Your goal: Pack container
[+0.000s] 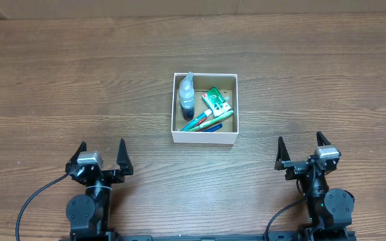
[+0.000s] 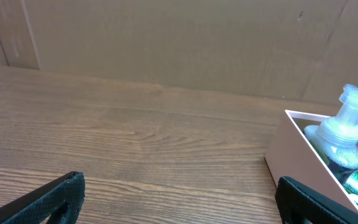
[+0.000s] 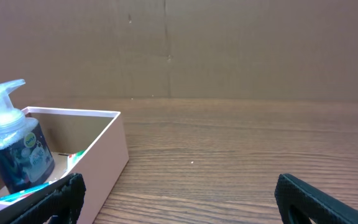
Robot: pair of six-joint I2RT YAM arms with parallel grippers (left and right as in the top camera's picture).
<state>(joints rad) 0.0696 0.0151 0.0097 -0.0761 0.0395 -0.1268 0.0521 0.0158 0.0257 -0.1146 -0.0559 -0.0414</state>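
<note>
Overhead, the left claw and right claw rest spread and empty at the near edge of the brown wooden worktop; beyond, midway between them, stands the white-walled, brown-lined square cardboard container. Already holding a clear pump bottle and green packet, it likely needs only gentle top-down placing, avoiding the pump; both labels are too small to read.

A robot test bench: wood-grain table walled by plain cardboard.

One container, one pump bottle, one green packet; slim items uncounted. Two arms: left arm, right arm.
</note>
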